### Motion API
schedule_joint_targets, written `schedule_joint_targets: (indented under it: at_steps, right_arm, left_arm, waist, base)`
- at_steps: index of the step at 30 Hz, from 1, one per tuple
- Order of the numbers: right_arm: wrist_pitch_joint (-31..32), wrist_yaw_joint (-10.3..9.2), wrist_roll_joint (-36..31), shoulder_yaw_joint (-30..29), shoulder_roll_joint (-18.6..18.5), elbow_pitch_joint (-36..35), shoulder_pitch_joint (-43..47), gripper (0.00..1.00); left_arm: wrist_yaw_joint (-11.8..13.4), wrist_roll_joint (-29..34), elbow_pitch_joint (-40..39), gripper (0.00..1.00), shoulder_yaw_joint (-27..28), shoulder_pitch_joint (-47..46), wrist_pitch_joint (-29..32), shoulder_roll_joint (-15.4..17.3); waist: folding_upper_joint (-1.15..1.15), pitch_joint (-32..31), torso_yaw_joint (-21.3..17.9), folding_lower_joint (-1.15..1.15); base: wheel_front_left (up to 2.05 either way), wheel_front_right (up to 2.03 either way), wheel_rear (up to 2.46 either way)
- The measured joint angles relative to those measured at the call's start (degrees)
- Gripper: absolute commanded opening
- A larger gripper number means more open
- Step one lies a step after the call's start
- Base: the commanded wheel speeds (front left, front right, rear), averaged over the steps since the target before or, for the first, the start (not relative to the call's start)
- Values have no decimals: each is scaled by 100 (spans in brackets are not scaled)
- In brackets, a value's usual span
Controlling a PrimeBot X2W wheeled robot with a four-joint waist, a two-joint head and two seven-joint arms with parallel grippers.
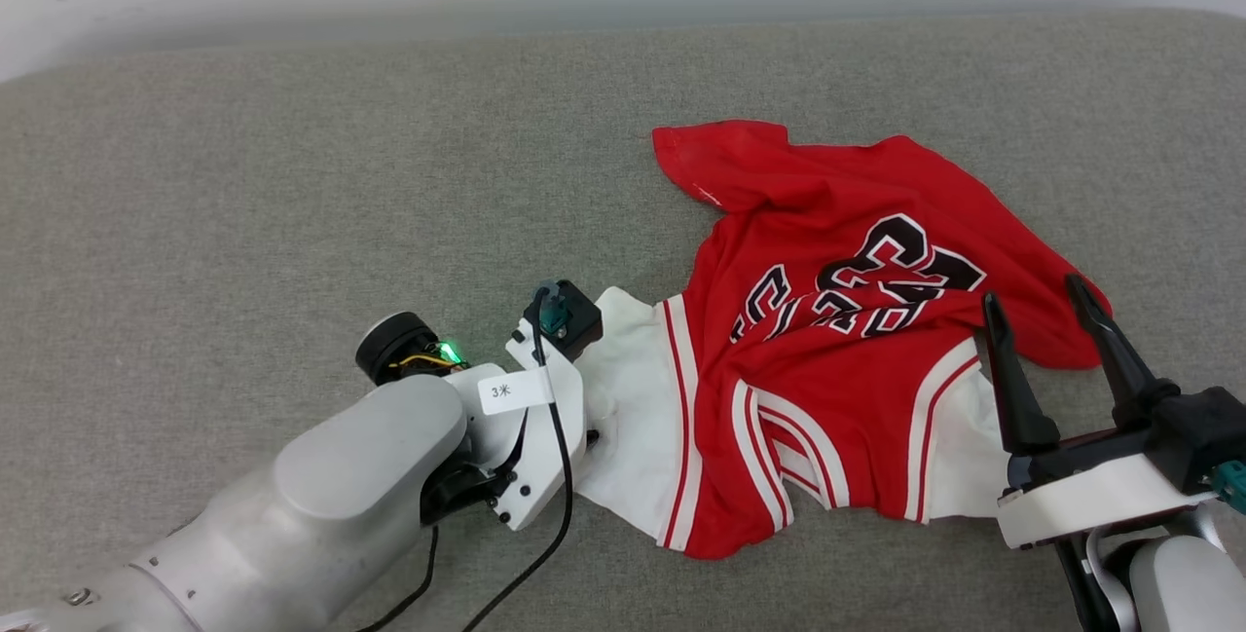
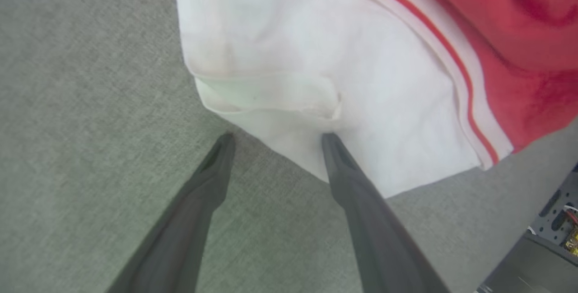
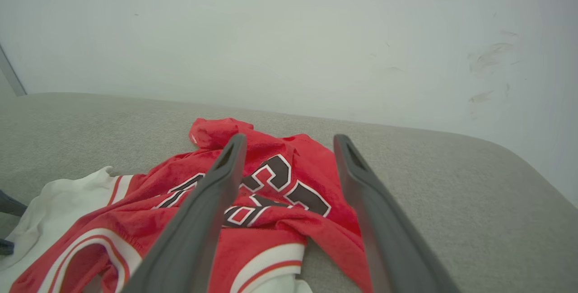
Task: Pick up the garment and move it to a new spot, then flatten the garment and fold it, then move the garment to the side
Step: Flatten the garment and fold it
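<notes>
While the crumpled red jersey shirt (image 1: 837, 340), white-sleeved with black lettering, lies right of centre on the grey woven cushion (image 1: 243, 174), the left gripper (image 2: 276, 137) spreads its jaws wide, one finger over the white sleeve (image 2: 289, 58), one over bare cushion. The right gripper (image 1: 1032, 293), jaws wide and empty, hovers at the shirt's right edge.

You get soft, even light, bright with no glare. Shadows are faint, just a thin dark line under the garment (image 1: 837, 369). In your left wrist view the garment's red part looks blurry. Your right wrist view bends at its edges.
</notes>
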Motion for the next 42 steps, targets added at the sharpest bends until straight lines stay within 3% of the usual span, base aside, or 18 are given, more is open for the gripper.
schedule_joint_targets:
  at_steps: [6, 7, 8, 15, 20, 32, 37, 42]
  right_arm:
    - [0, 0, -7, 11, 4, 32, -74, 100]
    - [0, 0, -7, 1, 4, 35, -79, 100]
    - [0, 0, -7, -7, 4, 41, -82, 100]
    - [0, 0, -25, -77, 8, 101, -29, 100]
    - [-1, 0, -42, -155, 10, 132, 151, 100]
    - [-1, 0, -43, -205, -8, 122, 422, 100]
    - [-1, 0, -42, -231, -66, 112, 449, 100]
    - [-1, 0, -43, -272, -87, 120, 503, 100]
  left_arm:
    - [-1, -2, 250, 100, -169, 9, -162, -85]
    - [0, -27, 242, 33, -189, 14, -219, -81]
    - [0, -27, 222, 0, -211, 19, -311, -74]
    - [4, 18, 199, 0, -46, 110, -1564, 7]
    - [310, -198, -71, 0, 386, 407, -2262, 385]
    - [1243, -914, -584, 0, 1035, 1647, -2695, 1742]
    - [1312, -1283, -274, 0, 1255, 2080, -2863, 2142]
    - [1346, -1463, 171, 0, 1333, 2272, -2960, 2147]
  waist:
    - [0, 127, -106, 0]
    - [0, 133, -113, -1]
    - [0, 130, -114, 0]
    - [0, -63, -79, 0]
    - [0, -304, 10, 0]
    - [0, -662, 315, 0]
    - [0, -662, 346, 0]
    - [0, -630, 346, 0]
  base:
    - [0, 0, 0]
    - [0, 0, 0]
    - [0, 0, 0]
    - [0, 0, 0]
    - [0, 0, 0]
    - [0, 0, 0]
    - [0, 0, 0]
    - [0, 0, 0]
